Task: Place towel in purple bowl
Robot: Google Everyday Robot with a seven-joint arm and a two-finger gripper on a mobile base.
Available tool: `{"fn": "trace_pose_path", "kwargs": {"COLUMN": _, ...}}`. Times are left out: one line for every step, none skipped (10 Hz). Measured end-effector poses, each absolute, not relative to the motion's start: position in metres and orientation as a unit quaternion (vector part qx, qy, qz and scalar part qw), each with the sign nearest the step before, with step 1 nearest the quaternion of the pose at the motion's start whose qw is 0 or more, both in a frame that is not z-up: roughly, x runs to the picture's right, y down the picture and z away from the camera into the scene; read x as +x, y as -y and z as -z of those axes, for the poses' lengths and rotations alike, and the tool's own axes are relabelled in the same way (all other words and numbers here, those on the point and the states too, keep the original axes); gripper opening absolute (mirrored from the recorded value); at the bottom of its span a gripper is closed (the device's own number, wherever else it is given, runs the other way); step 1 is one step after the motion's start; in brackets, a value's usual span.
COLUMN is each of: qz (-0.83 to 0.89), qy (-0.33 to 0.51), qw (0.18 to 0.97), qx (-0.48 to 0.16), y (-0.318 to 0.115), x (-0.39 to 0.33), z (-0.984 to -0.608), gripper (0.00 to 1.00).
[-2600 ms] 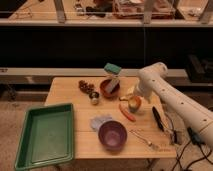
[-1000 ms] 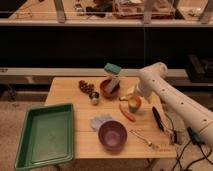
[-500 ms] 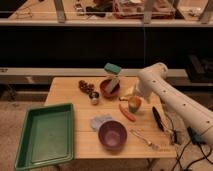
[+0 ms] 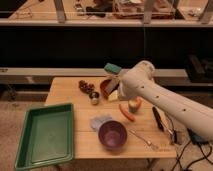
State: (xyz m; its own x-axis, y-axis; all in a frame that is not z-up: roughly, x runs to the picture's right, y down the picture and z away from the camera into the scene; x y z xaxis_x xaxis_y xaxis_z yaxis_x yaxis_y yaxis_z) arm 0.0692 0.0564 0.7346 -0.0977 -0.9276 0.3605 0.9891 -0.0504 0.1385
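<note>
The purple bowl (image 4: 112, 134) stands near the front edge of the wooden table (image 4: 65, 90). The towel (image 4: 100, 121), a small grey-blue cloth, lies flat on the table, touching the bowl's back left rim. My white arm reaches in from the right. Its gripper (image 4: 114, 94) is at the arm's far end over the middle of the table, beside a red bowl (image 4: 104, 86) and well behind the towel. The arm hides most of the gripper.
A green tray (image 4: 45, 135) sits at the front left. A green sponge (image 4: 112, 68), dark fruit (image 4: 86, 86) and a small can (image 4: 94, 97) stand at the back. A carrot (image 4: 126, 112), a round fruit (image 4: 134, 104), a black tool (image 4: 159, 118) and a fork (image 4: 143, 139) lie at the right.
The arm has drifted slightly left and higher over the middle of the table. The towel and purple bowl have not moved.
</note>
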Motion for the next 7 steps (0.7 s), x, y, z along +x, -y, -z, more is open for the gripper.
{"fn": "trace_pose_path", "kwargs": {"qz": 0.743, "qy": 0.176, "qw": 0.639, "qx": -0.089, "y": -0.062, "x": 0.048, "z": -0.729, "gripper": 0.80}}
{"fn": "trace_pose_path", "kwargs": {"qz": 0.760, "qy": 0.177, "qw": 0.618, "qx": -0.095, "y": -0.068, "x": 0.027, "z": -0.730, "gripper": 0.80}}
{"fn": "trace_pose_path", "kwargs": {"qz": 0.774, "qy": 0.179, "qw": 0.599, "qx": -0.105, "y": -0.076, "x": 0.004, "z": -0.740, "gripper": 0.80}}
{"fn": "trace_pose_path", "kwargs": {"qz": 0.781, "qy": 0.180, "qw": 0.586, "qx": -0.118, "y": -0.084, "x": -0.006, "z": -0.753, "gripper": 0.80}}
{"fn": "trace_pose_path", "kwargs": {"qz": 0.786, "qy": 0.184, "qw": 0.576, "qx": -0.128, "y": -0.092, "x": -0.013, "z": -0.769, "gripper": 0.80}}
{"fn": "trace_pose_path", "kwargs": {"qz": 0.790, "qy": 0.186, "qw": 0.568, "qx": -0.135, "y": -0.098, "x": -0.015, "z": -0.783, "gripper": 0.80}}
{"fn": "trace_pose_path", "kwargs": {"qz": 0.797, "qy": 0.190, "qw": 0.555, "qx": -0.146, "y": -0.108, "x": -0.011, "z": -0.805, "gripper": 0.80}}
